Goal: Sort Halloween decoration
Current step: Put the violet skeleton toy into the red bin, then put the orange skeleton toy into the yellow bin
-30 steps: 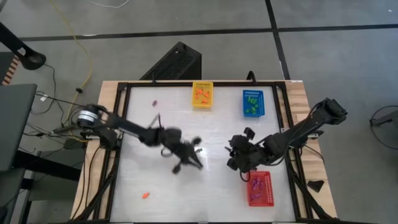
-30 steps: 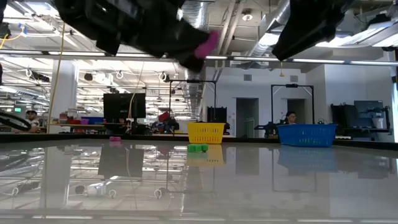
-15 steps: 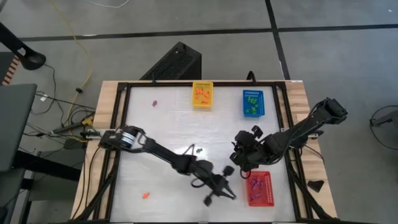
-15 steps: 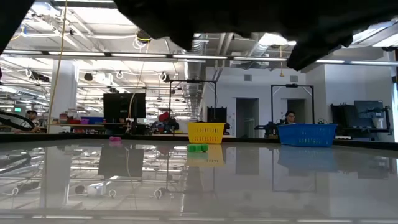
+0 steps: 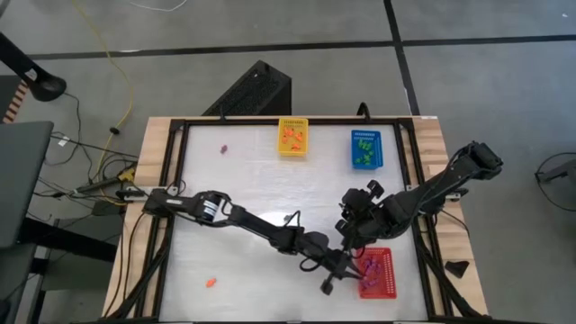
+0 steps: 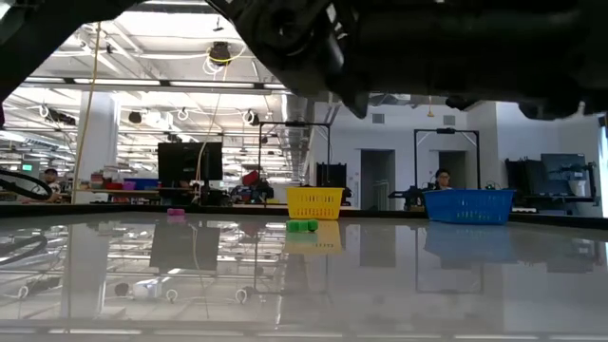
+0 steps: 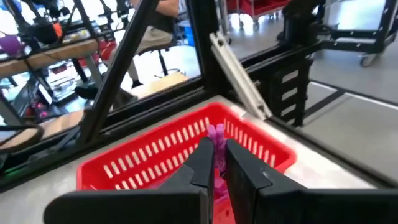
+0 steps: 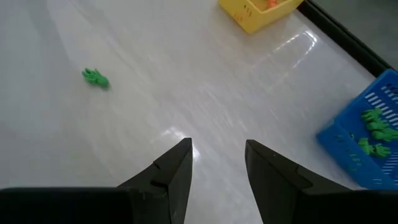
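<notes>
Swung from mid-table across to the red basket (image 5: 377, 273) at the near right: left gripper (image 7: 216, 163), closed on a purple trinket (image 7: 216, 135) just short of the rim. Orange pieces already in the yellow basket (image 5: 292, 137), green in the blue basket (image 5: 365, 148), purple in the red. Left loose: purple piece (image 5: 223, 149) far left, orange piece (image 5: 211, 283) near left, green piece (image 8: 95, 78) mid-table. Right gripper (image 8: 216, 168) parted, empty, crowding the red basket; plenty of room elsewhere

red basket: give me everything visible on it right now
The red basket is a small rectangular tray, plastic-looking, its walls cut with vertical slots. It sits flat at the table's near right edge with purple trinkets inside. The left gripper, shut on a purple trinket, hovers at its left rim; contact with the basket is unclear.
</notes>
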Controlling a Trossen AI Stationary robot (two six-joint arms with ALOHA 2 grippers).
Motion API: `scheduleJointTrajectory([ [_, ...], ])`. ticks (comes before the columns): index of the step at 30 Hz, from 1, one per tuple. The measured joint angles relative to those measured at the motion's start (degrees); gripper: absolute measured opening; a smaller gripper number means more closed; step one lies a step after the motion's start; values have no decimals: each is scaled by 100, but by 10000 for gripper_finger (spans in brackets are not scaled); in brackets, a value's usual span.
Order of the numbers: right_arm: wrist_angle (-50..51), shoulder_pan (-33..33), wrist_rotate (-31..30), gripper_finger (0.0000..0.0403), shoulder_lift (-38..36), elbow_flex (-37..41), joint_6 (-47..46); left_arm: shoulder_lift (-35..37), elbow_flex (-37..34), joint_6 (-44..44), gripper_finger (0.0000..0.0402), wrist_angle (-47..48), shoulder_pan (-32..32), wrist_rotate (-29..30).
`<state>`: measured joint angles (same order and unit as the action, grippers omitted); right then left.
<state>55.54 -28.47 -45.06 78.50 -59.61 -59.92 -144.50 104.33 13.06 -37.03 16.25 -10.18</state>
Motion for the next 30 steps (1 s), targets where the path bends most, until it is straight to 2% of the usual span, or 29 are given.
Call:
scheduleJointTrajectory([
  [5,-10,-1,0,178,2,0,-4,-208,356,150,12,225,9,101],
  [17,-31,7,0,178,2,0,-7,-211,379,242,18,488,-1,270],
  [24,-53,7,0,178,2,0,-9,-158,379,246,65,975,-69,267],
  [30,-61,7,-108,178,-8,0,-7,335,379,291,119,2352,-89,325],
])
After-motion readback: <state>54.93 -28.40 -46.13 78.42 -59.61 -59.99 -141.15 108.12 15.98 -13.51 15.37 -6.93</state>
